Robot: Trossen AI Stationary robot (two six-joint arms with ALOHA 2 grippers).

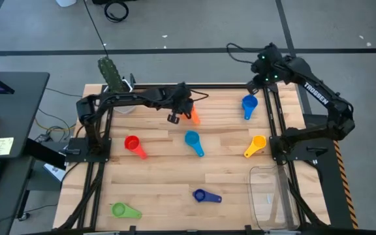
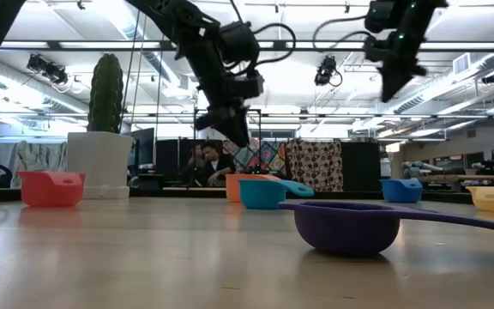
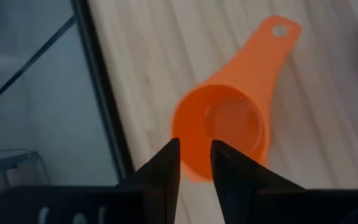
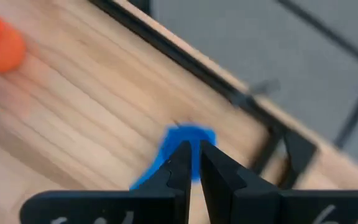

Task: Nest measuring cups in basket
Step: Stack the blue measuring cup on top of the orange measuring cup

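Near the table's far edge lies the orange cup [image 3: 225, 134], mouth up, with the left gripper [image 3: 194, 155] just above its rim, fingers slightly parted and holding nothing. Farther right, the right gripper [image 4: 191, 155] hangs pinched nearly closed over the blue cup [image 1: 249, 104]. At the near right corner stands the basket [image 1: 273, 196].

basket [image 1: 273, 196]: table [image 1: 162, 189] front-right corner | cups [image 1: 193, 143]: spread over the middle | cactus pot [image 1: 113, 78]: back-left corner

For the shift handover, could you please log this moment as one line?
left gripper: jaws open above orange plastic measuring cup | right gripper: above blue plastic measuring cup | clear plastic basket: no cups
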